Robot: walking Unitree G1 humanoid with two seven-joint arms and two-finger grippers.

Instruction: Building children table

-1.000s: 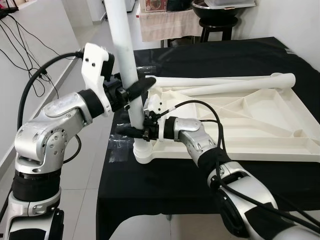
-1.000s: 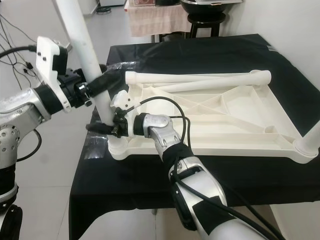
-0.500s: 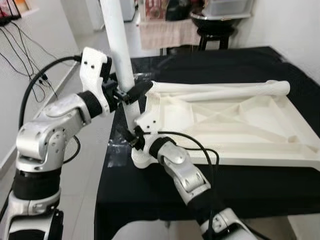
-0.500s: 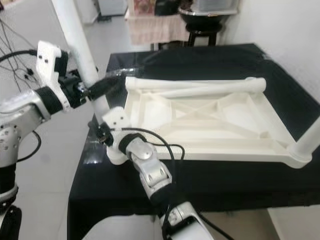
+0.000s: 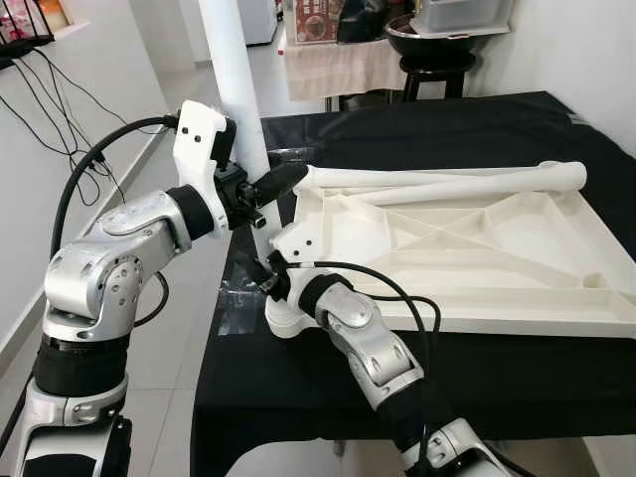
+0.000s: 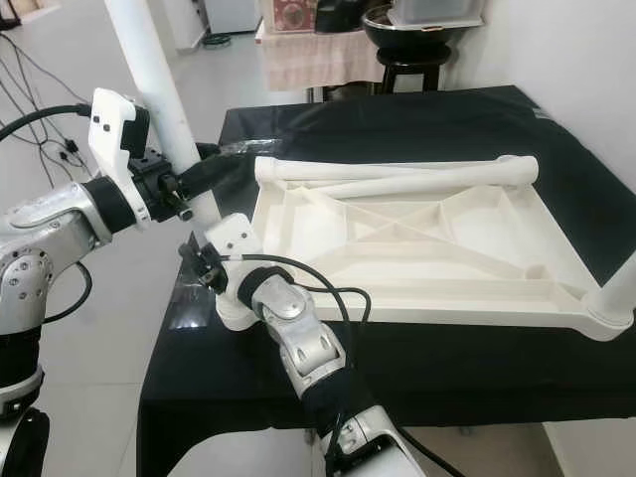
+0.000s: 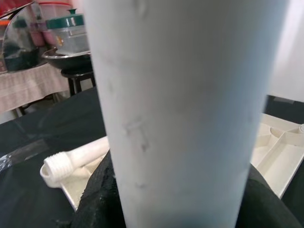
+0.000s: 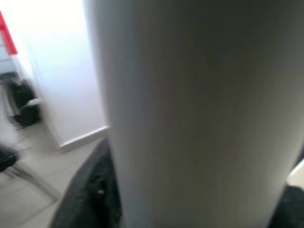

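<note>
Both claws grip the upright white leg [image 5: 231, 79] at the tabletop's [image 5: 477, 248] corner: left gripper [image 5: 260, 187] up high, right gripper [image 5: 260, 274] down low w/ fingers around it.

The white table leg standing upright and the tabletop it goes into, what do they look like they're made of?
Upright table leg: looks like moulded plastic, matte off-white, smooth and seamless, with faint scuffs in the left wrist view. Upside-down tabletop: probably the same plastic, cream, slightly glossy; its thin moulded ribs and corner sockets suggest injection moulding. Loose leg lying on it: matching plastic, with a moulded screw thread on its end.
</note>
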